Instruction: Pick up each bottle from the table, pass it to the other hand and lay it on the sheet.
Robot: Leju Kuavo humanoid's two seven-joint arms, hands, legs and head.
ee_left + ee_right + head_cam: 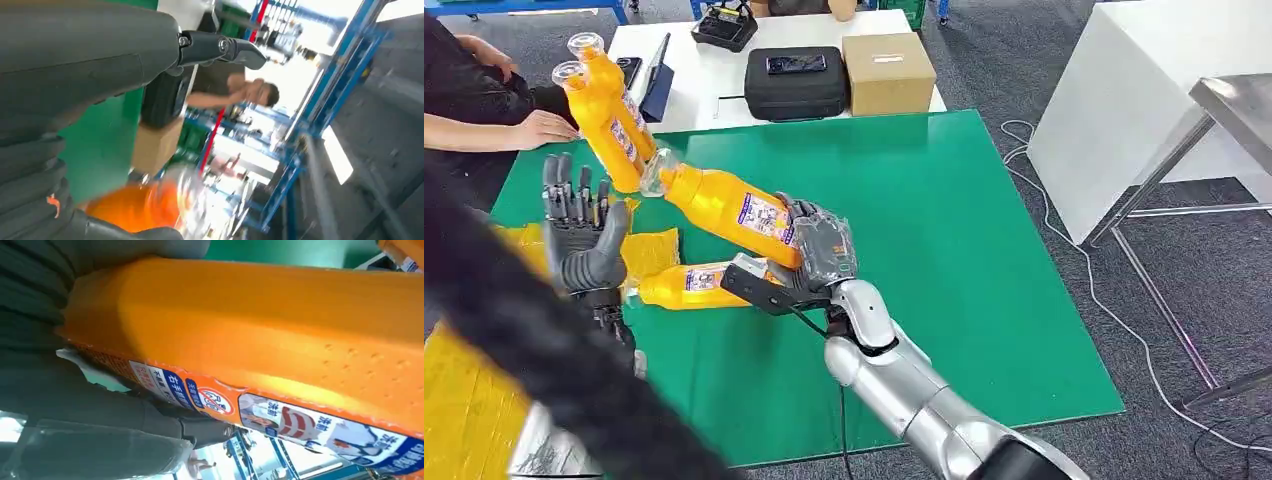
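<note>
1. Right hand (819, 250) wrapped around the base end of an orange bottle (724, 208), lifted off the green mat (944, 250), tilted, with the clear cap end pointing toward the left hand.
2. Close up from the right wrist: same orange bottle (260, 325) pressed against the palm, printed label along its side, dark fingers (165, 422) curled under it.
3. Left hand (579, 235) raised beside the held bottle's cap end, palm facing it, fingers straight and spread, nothing in it, not touching the bottle.
4. From the left wrist: blurred orange body and clear cap of the bottle (145, 205) just beyond the grey thumb (75, 55).
5. Second bottle (689, 285) lying on its side on the green mat under the held one, cap end at the edge of the yellow sheet (464, 410).
6. Two further bottles (609, 110) at the mat's far left corner, leaning together.
7. Beyond the mat: white table (714, 65) with a black case (796, 85) and a cardboard box (888, 72); a person's hand (542, 128) resting near the two bottles.
</note>
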